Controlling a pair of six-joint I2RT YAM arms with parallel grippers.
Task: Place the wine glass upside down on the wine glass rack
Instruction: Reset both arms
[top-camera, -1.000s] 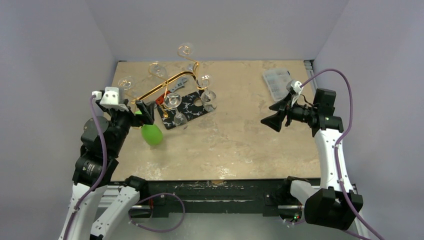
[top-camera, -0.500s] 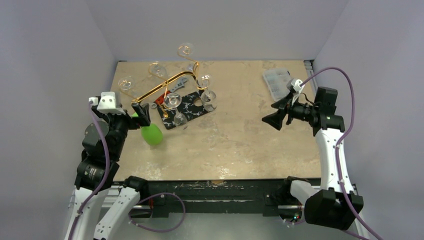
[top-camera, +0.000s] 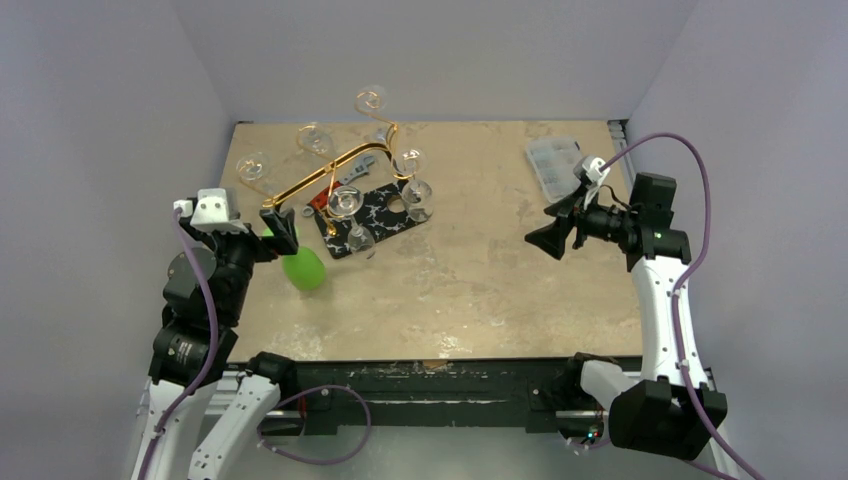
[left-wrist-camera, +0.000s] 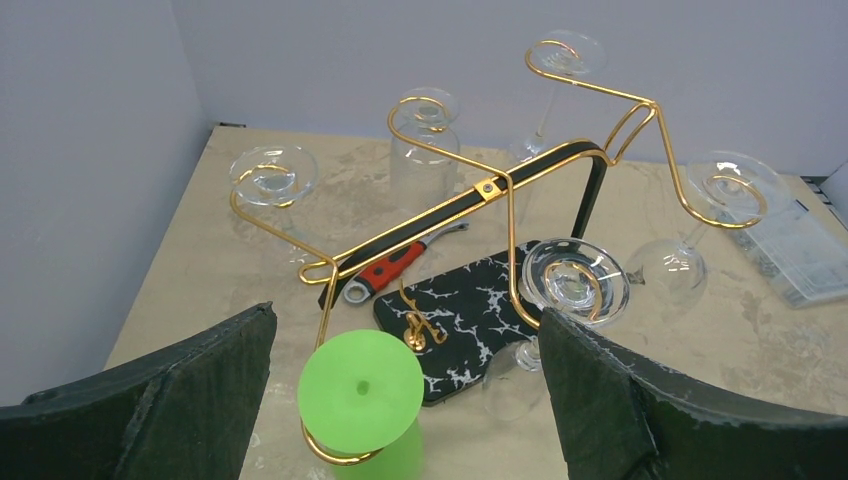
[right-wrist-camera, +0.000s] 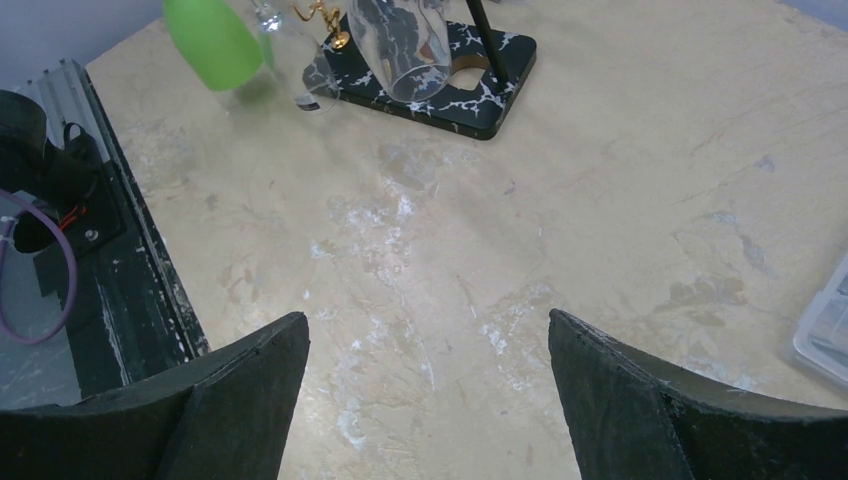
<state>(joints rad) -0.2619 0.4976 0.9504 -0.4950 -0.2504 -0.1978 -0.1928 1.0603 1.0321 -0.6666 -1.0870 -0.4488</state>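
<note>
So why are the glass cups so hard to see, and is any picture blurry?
Top view: the clear wine glasses nearly vanish against the tan stone-look table, only rims glinting. Left wrist view: sharp, the bright green wine glass stands out. Right wrist view: even light, soft shadows.

A thin gold wire wine glass rack (left-wrist-camera: 487, 188), built of several arms ending in curled scroll loops on a long arched gold bar, is stood upright near the far left corner of the surface (top-camera: 480, 280). A bright green wine glass (left-wrist-camera: 360, 390) is hung upside down in the rack's nearest loop, its round foot uppermost and its bowl below, slightly tilted.
</note>
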